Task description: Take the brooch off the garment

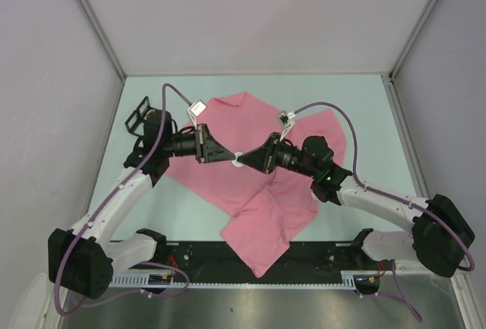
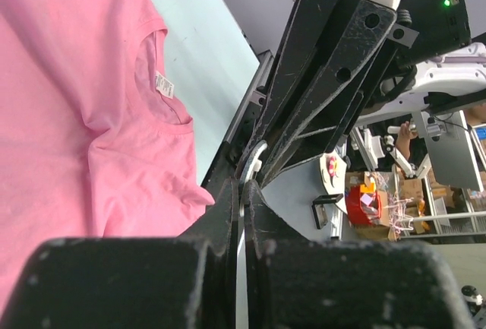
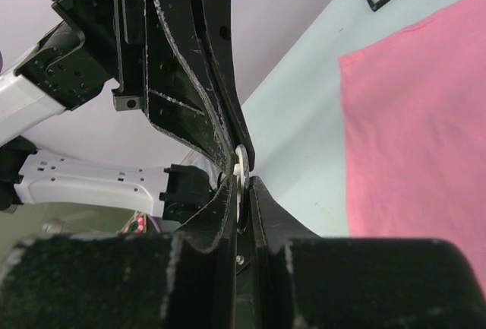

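Observation:
The garment (image 1: 281, 192) is a pink T-shirt lying flat on the table, seen also in the left wrist view (image 2: 68, 101) with its white label (image 2: 164, 84) at the neck, and in the right wrist view (image 3: 425, 131). Over its middle the two grippers meet tip to tip. A small white round brooch (image 1: 238, 160) sits edge-on between them. My left gripper (image 2: 243, 188) is shut on the brooch (image 2: 254, 158) from the left. My right gripper (image 3: 243, 185) is shut on the brooch (image 3: 241, 163) from the right. No cloth shows between either pair of jaws.
A black wire frame (image 1: 137, 114) stands at the table's far left, beside the left arm. Grey walls (image 1: 45, 78) close in the pale green table (image 1: 364, 109) on three sides. A black rail (image 1: 250, 264) runs along the near edge between the arm bases.

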Controlling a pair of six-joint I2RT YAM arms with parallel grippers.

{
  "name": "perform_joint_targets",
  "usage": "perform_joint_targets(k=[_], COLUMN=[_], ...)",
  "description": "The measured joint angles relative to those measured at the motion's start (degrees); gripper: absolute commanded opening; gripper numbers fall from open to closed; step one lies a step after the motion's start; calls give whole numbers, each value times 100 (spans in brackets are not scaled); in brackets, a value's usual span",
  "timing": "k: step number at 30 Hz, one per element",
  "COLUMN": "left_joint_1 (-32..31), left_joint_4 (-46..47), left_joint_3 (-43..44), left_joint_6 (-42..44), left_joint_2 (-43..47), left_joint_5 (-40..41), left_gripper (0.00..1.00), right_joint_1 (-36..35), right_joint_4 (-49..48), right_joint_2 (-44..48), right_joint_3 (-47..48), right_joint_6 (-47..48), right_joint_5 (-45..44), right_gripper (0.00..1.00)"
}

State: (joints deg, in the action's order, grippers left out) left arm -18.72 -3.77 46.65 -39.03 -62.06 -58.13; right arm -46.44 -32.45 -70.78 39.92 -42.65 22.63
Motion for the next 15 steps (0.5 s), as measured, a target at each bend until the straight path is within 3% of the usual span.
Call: perform_joint_targets(k=[3, 4, 7, 11, 15], left_joint_1=[20, 22, -15, -140, -197], left_joint_4=[-26, -35, -317, -1064, -2009], left_joint_3=[0, 4, 160, 595, 1073], left_joint_6=[0, 0, 105, 564, 1202], left_joint_2=[24, 26, 39, 90, 107], left_joint_5=[81, 98, 162, 730, 1954], left_gripper=[0, 0, 0, 0, 1], right_joint_1=[-105, -129, -162, -125, -2], right_joint_4=[9, 7, 94, 435, 1139], right_joint_2=[7, 7, -4, 111, 527], right_joint_3=[2, 2, 4, 4, 4], right_joint_6=[-2, -20, -125, -199, -164], right_joint_5=[-267, -348, -446, -544, -728], right_gripper=[27, 39, 55, 65, 68])
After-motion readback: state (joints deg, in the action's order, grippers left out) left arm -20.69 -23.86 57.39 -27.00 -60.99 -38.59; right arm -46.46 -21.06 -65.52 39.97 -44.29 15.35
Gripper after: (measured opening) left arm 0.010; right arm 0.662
